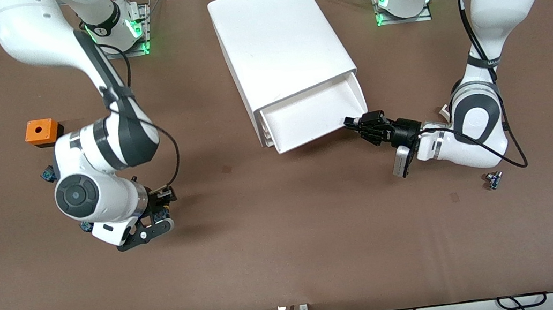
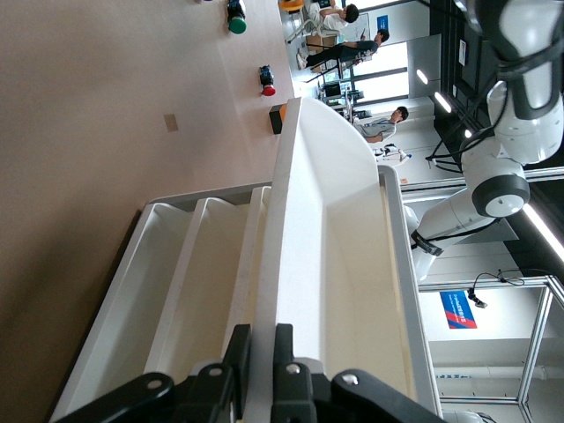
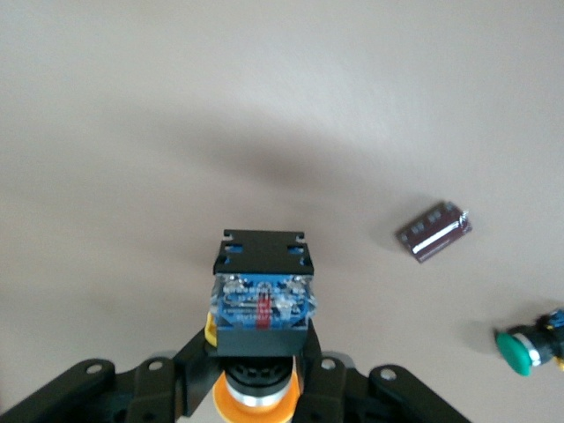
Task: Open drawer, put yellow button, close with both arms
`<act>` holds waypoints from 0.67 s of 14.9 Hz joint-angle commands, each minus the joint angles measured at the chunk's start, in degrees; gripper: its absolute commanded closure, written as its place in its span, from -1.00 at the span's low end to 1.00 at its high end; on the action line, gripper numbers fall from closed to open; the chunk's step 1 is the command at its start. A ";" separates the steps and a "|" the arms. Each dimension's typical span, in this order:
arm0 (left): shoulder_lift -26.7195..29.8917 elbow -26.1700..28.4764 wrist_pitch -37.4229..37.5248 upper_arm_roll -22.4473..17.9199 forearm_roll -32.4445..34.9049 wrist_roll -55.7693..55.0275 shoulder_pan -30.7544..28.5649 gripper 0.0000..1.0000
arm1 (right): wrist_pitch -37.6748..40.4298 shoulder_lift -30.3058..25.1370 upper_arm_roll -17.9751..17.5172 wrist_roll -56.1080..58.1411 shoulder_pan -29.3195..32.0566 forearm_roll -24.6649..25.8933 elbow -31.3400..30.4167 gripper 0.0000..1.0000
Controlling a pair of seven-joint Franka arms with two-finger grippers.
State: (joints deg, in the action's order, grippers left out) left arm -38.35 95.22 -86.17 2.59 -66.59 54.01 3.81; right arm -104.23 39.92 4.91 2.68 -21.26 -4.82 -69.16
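The white cabinet (image 1: pixel 276 36) stands mid-table with its uppermost drawer (image 1: pixel 314 112) pulled out and nothing in it. My left gripper (image 1: pixel 353 122) is shut on the drawer's front wall at the corner toward the left arm's end. In the left wrist view the fingers (image 2: pixel 284 352) pinch that wall (image 2: pixel 291 229). My right gripper (image 1: pixel 158 215) is shut on the yellow button (image 1: pixel 161 209) above the table, toward the right arm's end. In the right wrist view the button's black-and-blue body (image 3: pixel 262 304) points away from the gripper (image 3: pixel 260 370).
An orange box (image 1: pixel 41 132) sits toward the right arm's end. A green-capped switch (image 3: pixel 522 348) and a dark cylinder (image 3: pixel 434 232) lie on the table below my right gripper. A small switch (image 1: pixel 494 179) lies near the left arm. The two lower drawers (image 2: pixel 176 291) sit slightly out.
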 commanded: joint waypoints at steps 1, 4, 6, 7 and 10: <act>-2.34 -3.63 -1.36 -1.27 0.84 -1.19 0.68 0.99 | 3.68 0.34 0.28 0.14 -3.25 -0.81 6.39 1.00; -1.73 -4.25 -1.36 -1.89 2.85 -1.71 0.59 -0.47 | 2.90 -1.25 0.54 -0.74 -8.95 -0.81 6.75 1.00; -1.46 -5.47 -0.93 -1.98 3.30 -4.78 -0.98 -1.00 | 2.72 -1.25 0.45 -4.94 -12.21 -0.81 9.64 1.00; -1.46 -6.96 -0.49 -2.06 4.00 -6.45 -1.52 -1.00 | 2.46 -1.07 0.28 -7.31 -13.71 -0.81 11.31 1.00; 0.11 -9.96 2.24 -2.06 7.25 -17.93 -1.96 -1.00 | 0.18 -1.07 0.45 -10.93 -17.92 -0.81 12.20 1.00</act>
State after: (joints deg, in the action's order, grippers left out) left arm -38.85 88.47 -85.80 0.69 -61.96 43.89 2.00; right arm -103.15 38.47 4.69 -6.06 -37.05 -5.05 -58.48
